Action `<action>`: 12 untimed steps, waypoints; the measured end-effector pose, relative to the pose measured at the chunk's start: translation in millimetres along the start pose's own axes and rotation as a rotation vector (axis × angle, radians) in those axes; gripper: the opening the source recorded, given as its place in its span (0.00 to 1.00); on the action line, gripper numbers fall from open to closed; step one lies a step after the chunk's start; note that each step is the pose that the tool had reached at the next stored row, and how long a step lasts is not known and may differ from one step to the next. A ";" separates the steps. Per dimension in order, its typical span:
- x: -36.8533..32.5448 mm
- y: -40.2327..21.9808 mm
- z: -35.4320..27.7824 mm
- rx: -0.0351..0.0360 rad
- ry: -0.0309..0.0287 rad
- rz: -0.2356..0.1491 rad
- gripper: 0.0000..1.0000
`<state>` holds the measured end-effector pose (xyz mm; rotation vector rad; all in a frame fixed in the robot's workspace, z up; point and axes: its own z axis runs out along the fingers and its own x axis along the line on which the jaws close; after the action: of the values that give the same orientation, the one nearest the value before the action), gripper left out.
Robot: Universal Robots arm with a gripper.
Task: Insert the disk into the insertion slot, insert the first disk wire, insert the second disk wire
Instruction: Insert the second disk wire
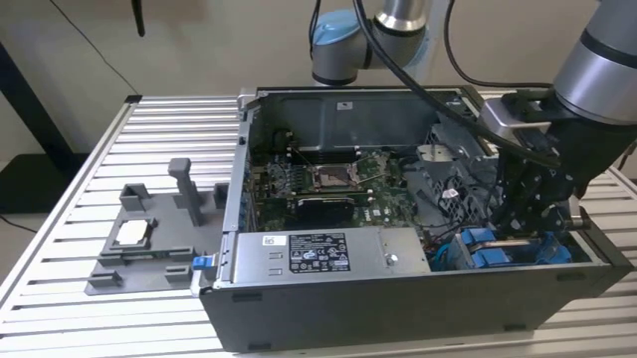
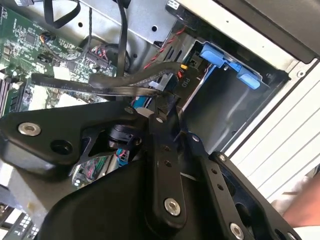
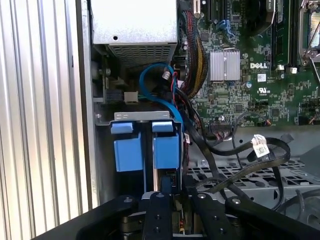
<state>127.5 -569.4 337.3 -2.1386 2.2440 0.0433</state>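
Black gripper (image 3: 167, 192) linkages sit closest to both wrist cameras, the fingers drawn close together over the insertion slot (image 3: 145, 150); whether they pinch anything cannot be told. That blue-edged drive bay lies in the open computer case's (image 1: 418, 313) front corner, at the exterior view's right, beside the silver power supply (image 1: 318, 253). A blue cable (image 3: 155, 87) loops just behind the bay, with black wires (image 3: 235, 150) trailing over the green motherboard (image 3: 250, 60).
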 end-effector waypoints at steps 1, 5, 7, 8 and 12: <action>0.0 0.0 -2.2 -0.0003 0.0002 0.000 0.24; -0.1 -0.1 -12.0 -0.0019 -0.0003 0.001 0.24; -0.4 -0.2 -16.7 -0.0021 -0.0004 0.002 0.24; -0.5 -0.2 -18.9 -0.0021 -0.0005 0.002 0.24; -0.9 -0.3 -27.6 -0.0021 -0.0003 0.003 0.24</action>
<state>127.5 -569.8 364.9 -2.1357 2.2485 0.0461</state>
